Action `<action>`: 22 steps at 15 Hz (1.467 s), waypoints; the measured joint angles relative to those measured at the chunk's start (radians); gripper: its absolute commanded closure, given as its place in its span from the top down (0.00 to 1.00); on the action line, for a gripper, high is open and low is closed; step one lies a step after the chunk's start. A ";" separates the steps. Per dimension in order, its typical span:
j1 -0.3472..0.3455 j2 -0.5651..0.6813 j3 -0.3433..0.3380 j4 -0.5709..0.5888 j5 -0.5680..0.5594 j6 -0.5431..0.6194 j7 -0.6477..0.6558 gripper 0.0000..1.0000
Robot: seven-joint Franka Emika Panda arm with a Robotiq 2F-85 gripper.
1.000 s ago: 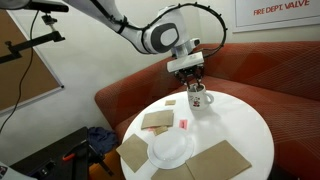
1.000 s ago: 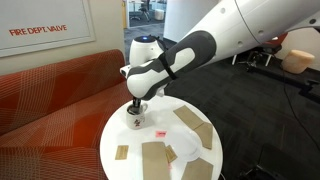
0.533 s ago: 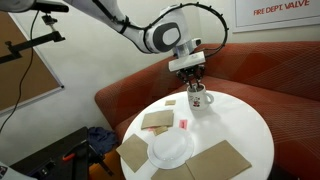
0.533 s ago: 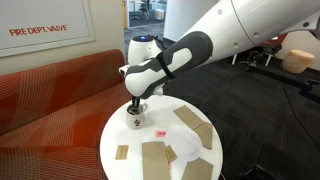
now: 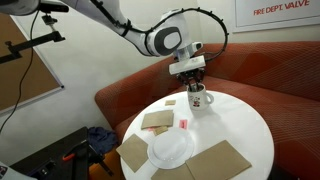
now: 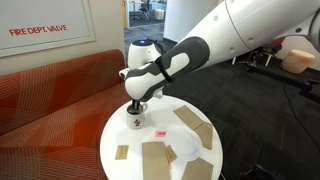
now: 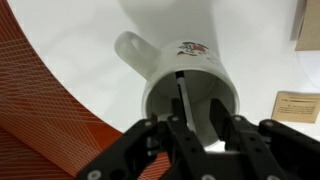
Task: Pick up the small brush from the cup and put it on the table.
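Little changed, fingers over cup, brush inside

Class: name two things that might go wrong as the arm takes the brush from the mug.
1. The small brush is thin and leans close to one finger rather than mid-gap, so the gripper may close beside it or let it slip.
2. The cup stands near the table edge; a finger catching its rim might tip it.
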 measured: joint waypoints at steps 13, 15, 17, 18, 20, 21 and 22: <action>-0.008 0.058 0.017 0.055 0.004 -0.001 0.001 0.41; -0.009 0.067 0.017 0.070 0.005 -0.005 0.002 0.39; -0.011 0.078 0.018 0.086 0.005 -0.013 0.002 0.15; -0.012 0.084 0.019 0.094 0.006 -0.019 0.002 0.11; -0.013 0.094 0.021 0.108 0.006 -0.035 0.002 0.00; -0.013 0.097 0.023 0.113 0.006 -0.041 0.002 0.00; -0.014 0.100 0.024 0.118 0.006 -0.047 0.002 0.03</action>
